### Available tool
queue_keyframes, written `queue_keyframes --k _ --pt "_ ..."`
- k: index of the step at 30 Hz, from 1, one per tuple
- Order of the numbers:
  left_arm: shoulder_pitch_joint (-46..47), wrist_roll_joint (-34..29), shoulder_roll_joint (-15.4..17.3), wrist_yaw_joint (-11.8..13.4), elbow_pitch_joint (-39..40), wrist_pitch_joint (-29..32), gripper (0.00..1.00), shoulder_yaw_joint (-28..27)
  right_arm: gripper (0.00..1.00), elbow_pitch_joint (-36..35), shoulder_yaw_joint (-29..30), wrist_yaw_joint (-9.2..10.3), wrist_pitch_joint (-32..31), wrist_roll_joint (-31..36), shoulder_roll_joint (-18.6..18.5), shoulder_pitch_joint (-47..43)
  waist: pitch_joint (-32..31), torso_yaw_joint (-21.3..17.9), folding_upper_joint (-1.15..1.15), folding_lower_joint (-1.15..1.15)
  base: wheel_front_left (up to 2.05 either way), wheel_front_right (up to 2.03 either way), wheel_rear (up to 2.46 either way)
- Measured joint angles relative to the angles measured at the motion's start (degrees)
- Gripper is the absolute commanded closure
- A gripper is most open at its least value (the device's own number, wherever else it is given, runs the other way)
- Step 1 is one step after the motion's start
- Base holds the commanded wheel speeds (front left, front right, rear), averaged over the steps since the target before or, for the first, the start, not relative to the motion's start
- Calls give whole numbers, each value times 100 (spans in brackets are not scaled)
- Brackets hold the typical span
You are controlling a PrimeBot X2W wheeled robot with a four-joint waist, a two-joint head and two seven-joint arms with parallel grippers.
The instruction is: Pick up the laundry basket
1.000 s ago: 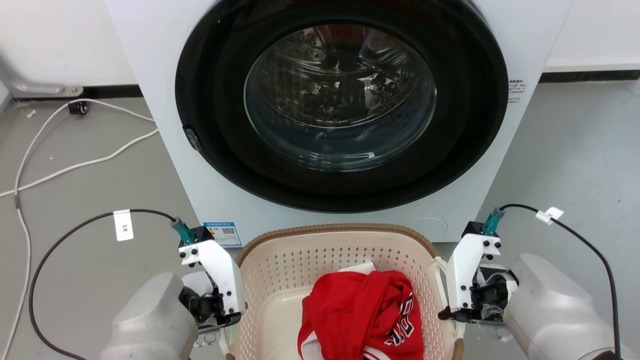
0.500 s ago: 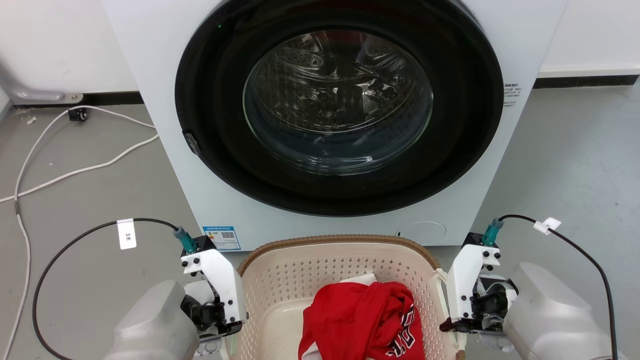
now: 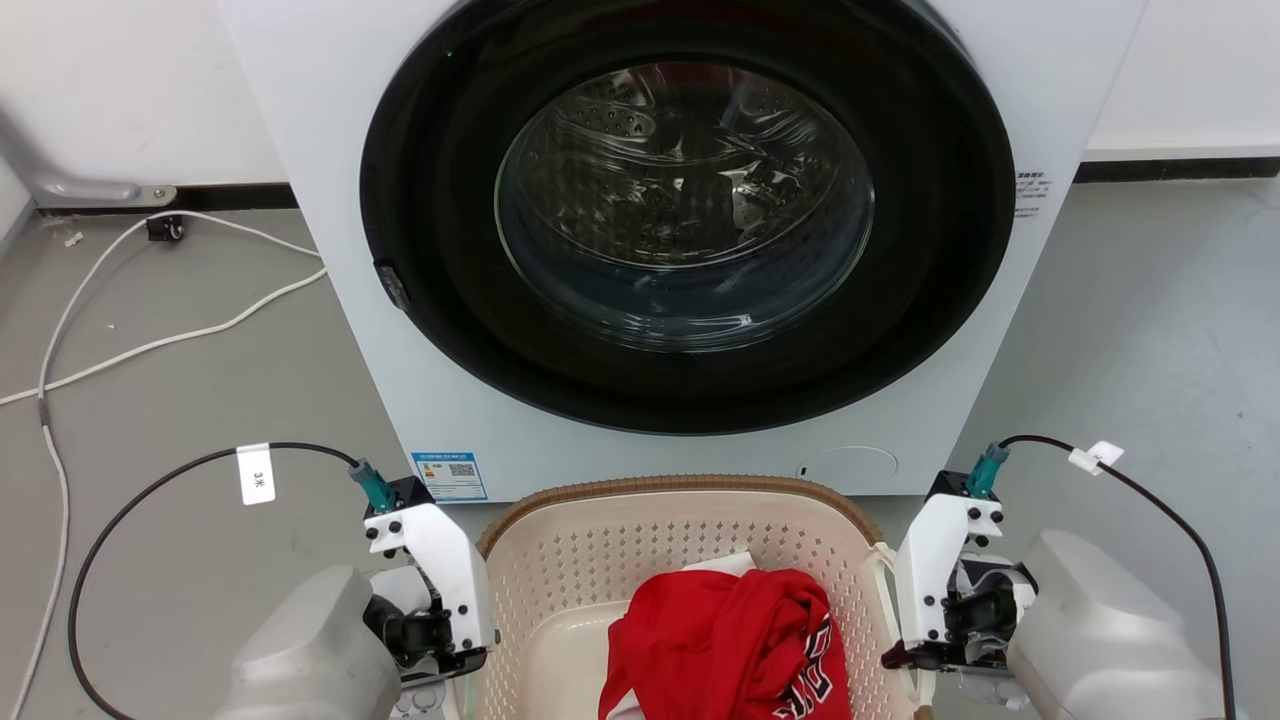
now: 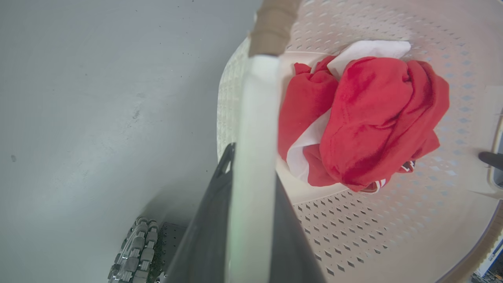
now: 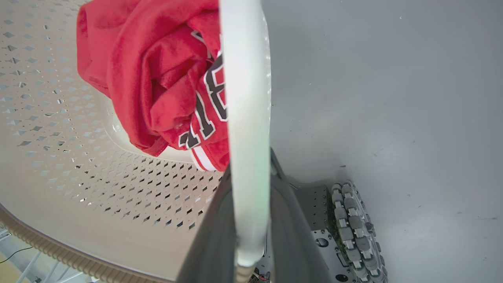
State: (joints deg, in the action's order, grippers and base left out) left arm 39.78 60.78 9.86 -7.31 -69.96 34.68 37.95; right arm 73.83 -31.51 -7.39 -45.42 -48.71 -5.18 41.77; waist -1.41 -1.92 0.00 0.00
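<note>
Farther from washer (image 3: 330, 330) sits cream perforated laundry basket (image 3: 600, 560).

"3米" on white cable tag (image 3: 256, 474)

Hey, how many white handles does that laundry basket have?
2. The left handle of the laundry basket is clamped in the left gripper; the right handle is clamped in the right gripper.

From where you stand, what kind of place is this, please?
Probably a laundry area: a white front-loading washing machine stands behind a cream perforated plastic laundry basket holding a crumpled red garment.
</note>
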Motion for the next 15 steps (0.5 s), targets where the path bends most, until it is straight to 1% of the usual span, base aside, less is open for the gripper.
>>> queue_keyframes --k 15 --pt "0 103 29 0 -25 -34 100 69 100 1 234 0 -25 242 58 -4 16 13 0 0 0 0 0"
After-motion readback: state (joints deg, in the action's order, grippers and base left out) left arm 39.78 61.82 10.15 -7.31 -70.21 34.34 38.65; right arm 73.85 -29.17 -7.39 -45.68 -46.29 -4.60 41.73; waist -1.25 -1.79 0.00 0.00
